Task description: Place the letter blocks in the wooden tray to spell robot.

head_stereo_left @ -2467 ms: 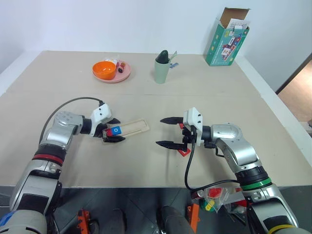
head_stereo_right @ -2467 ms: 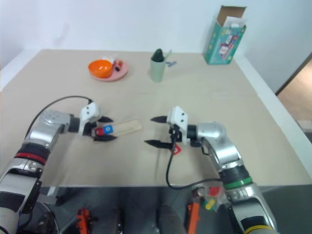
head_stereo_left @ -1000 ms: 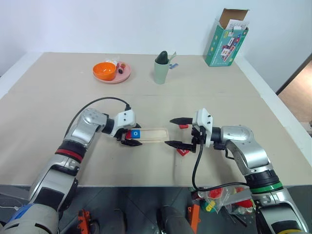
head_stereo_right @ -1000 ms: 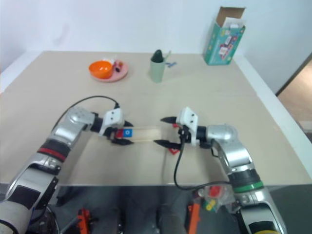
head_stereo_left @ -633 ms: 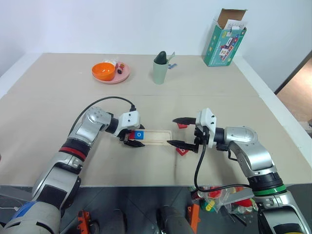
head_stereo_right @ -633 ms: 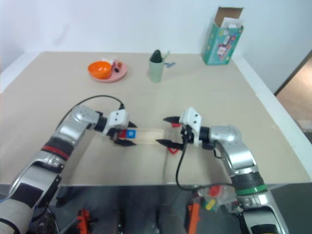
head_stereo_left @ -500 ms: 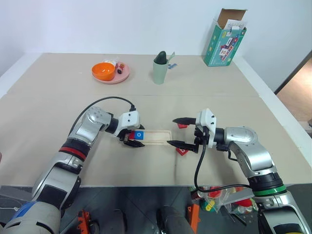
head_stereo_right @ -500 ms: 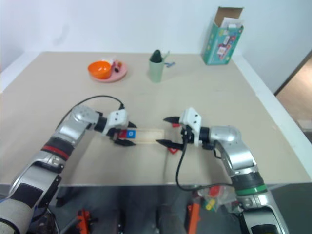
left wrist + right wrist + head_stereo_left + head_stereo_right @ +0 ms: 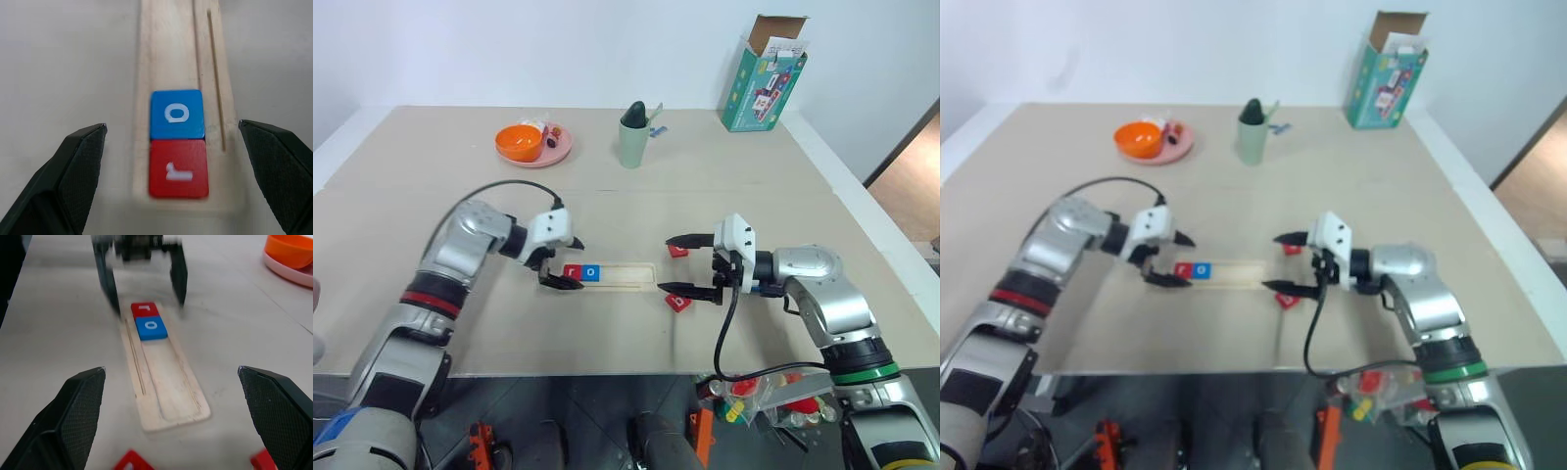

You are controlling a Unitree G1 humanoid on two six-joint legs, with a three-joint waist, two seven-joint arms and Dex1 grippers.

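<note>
Tray: the wooden tray [image 9: 612,274] lies at the middle of the left eye view, running left to right on the table [image 9: 705,186].
Placed so far: you have the red r block [image 9: 572,271] at the tray's left end and the blue o block [image 9: 591,271] touching it on the right; the other slots are bare.
Left gripper: your left gripper [image 9: 560,264] hangs just left of the tray end with its jaws spread wide and nothing between them.
Right gripper: your right gripper [image 9: 689,264] is wide open and empty too, at the tray's right end.
Loose blocks: one red block [image 9: 677,252] lies just above that end and another red block [image 9: 677,303] just below it, both beside the right fingers. The lower one shows a b; the upper one's letter is hard to read. I cannot spot the second blue block.
Step in hand: by my reading, b goes in next, and the right arm is the nearer one.
How to do it well: check the letter before you commit, as both loose tiles are red. Take the tile by two opposite edges, flat, and keep the letter upright as r and o stand. Lower it into the groove just right of the o, then slide it until it touches. Keep your left gripper clear of the placed pair.
Risk: a tilted tile could catch the tray's rim, or a push could shift the light tray.
</note>
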